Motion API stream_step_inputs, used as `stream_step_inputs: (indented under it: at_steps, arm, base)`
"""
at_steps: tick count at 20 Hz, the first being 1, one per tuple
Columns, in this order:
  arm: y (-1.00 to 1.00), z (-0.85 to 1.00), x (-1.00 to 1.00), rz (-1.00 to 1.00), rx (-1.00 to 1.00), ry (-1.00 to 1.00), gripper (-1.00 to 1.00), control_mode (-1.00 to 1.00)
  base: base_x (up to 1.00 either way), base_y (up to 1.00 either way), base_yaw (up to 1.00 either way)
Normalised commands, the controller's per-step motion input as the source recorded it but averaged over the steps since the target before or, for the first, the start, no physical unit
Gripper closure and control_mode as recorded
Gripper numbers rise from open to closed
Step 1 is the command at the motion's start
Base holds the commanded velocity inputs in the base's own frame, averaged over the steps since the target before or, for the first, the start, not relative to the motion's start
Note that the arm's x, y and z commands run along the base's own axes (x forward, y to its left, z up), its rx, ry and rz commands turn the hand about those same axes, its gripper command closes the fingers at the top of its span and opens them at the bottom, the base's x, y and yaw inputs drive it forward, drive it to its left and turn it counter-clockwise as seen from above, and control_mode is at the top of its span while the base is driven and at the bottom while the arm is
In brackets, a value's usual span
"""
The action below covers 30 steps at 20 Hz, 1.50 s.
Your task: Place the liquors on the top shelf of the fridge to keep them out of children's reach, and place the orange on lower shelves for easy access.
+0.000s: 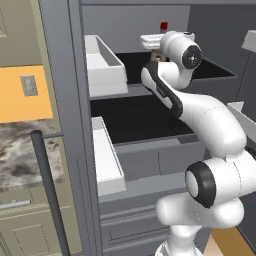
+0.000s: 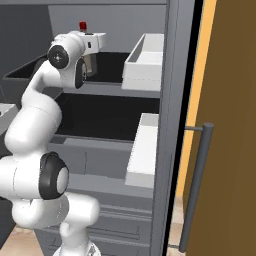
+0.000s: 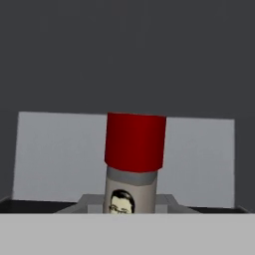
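Grey fridge [image 1: 70,125] interior, door swung wide, black shelves bare. Liquor bottle [image 3: 133,164] upper centre of frame, upright over top shelf [image 1: 220,70] (contact with panel not discernible), gripper [image 2: 89,64] clenched on it. Release pending; orange unplaced. Arm stretched up and forward, elbow bent.

- Arm reaches into open fridge [image 2: 170,75] at top shelf [image 2: 107,65] level.
- Gripper [image 2: 89,62] clamped on liquor bottle [image 2: 83,26]; red cap pokes up above the hand.
- Two white door bins [image 2: 145,62] on right, one above the other.
- Lower black shelf [image 2: 100,117], grey drawers [image 2: 87,160] beneath.
- Dark bar handle [image 2: 195,185] far right.
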Motion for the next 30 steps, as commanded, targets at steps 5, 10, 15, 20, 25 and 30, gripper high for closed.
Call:
stream_step_inputs:
  at_steps: [5, 10, 15, 20, 25, 30]
  arm:
    - [0.06, -0.18, 0.51, 0.0, 0.0, 0.0, 1.0, -1.0]
    - [0.03, -0.16, 0.55, 0.0, 0.0, 0.0, 1.0, -1.0]
    - [0.01, -0.17, 0.59, 0.0, 0.0, 0.0, 1.0, -1.0]
    - [0.0, -0.18, 0.58, 0.0, 0.0, 0.0, 1.0, -1.0]
    - [0.05, -0.2, 0.56, 0.0, 0.0, 0.0, -1.0, -1.0]
    - [0.03, -0.1, 0.32, 0.0, 0.0, 0.0, -1.0, -1.0]
  base:
    - [0.0, 0.0, 0.0]
    - [0.0, 0.0, 0.0]
    - [0.0, 0.0, 0.0]
    - [0.0, 0.0, 0.0]
    - [0.0, 0.0, 0.0]
    - [0.0, 0.0, 0.0]
